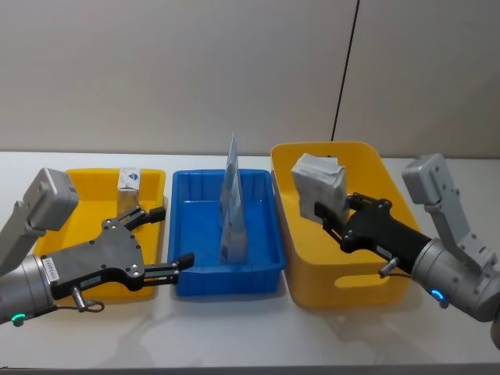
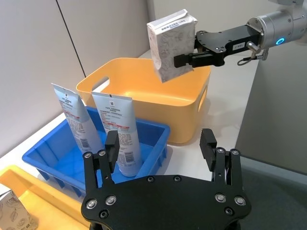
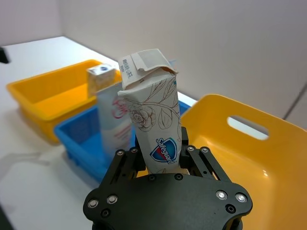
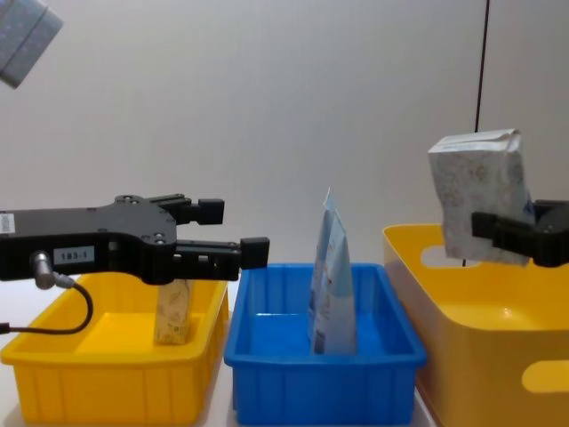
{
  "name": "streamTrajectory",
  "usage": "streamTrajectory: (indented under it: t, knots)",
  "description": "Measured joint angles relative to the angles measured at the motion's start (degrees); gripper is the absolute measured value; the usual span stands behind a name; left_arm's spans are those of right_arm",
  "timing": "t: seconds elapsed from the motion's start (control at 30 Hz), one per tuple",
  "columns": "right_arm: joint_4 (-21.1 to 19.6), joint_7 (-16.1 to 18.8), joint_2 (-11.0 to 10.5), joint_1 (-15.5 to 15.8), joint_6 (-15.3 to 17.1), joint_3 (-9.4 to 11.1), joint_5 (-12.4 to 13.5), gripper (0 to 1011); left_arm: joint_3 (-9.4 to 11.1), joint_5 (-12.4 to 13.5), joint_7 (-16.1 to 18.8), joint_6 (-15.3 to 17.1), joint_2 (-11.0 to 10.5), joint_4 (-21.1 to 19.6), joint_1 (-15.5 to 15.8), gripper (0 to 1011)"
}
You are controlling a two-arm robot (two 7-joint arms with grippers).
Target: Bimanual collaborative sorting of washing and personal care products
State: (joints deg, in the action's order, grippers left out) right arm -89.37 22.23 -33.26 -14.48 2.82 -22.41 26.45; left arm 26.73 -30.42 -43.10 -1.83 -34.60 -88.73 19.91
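On the worktop (image 1: pixel 234 328) we see, right to left, a tall yellow bin (image 1: pixel 367 289), a blue bin (image 1: pixel 226 280) and a shallow yellow bin (image 1: pixel 90 195). Our right tool (image 1: pixel 328 219) grips a speckled pack (image 1: pixel 318 181) above the tall yellow bin. Our left tool (image 1: pixel 173 237) hangs open over the shallow yellow bin's right edge. Two light-blue pouches (image 1: pixel 232 211) stand in the blue bin, and a small pack (image 1: pixel 129 181) stands in the shallow one.

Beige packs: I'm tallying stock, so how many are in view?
2. One pack stands in the left bin; the held pack is in the right gripper, over the right bin. More may hide behind bin walls.
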Motion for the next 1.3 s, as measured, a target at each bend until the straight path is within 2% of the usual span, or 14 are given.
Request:
streamTrajectory:
  t: [0.3, 0.33, 0.43, 0.67, 0.9, 1.3]
  knots:
    - [-1.1, -8.6, 2.4, 1.2, 3.3, 2.1, -1.7, 341, 0.1, -0.2, 0.2, -0.2, 0.1, 0.1, 0.0, 1001]
    - [-1.1, -8.6, 2.4, 1.2, 3.3, 2.1, -1.7, 341, 0.1, -0.2, 0.2, -0.2, 0.1, 0.1, 0.0, 1001]
    - [-1.7, -11.9, 3.4, 1.7, 5.0, 2.8, -2.4, 342, 0.1, -0.3, 0.2, -0.2, 0.1, 0.2, 0.0, 1001]
    - [-2.5, -16.6, 5.0, 2.3, 7.7, 3.9, -3.4, 341, 0.1, -0.4, 0.3, -0.3, 0.2, 0.2, 0.0, 1001]
    - [-3.0, -18.5, 5.8, 2.4, 9.6, 4.2, -4.0, 342, 0.2, -0.4, 0.3, -0.3, 0.2, 0.2, 0.0, 1001]
    - [-3.5, -19.2, 6.5, 2.2, 11.4, 4.1, -5.0, 341, 0.2, -0.4, 0.4, -0.3, 0.2, 0.2, 0.0, 1001]
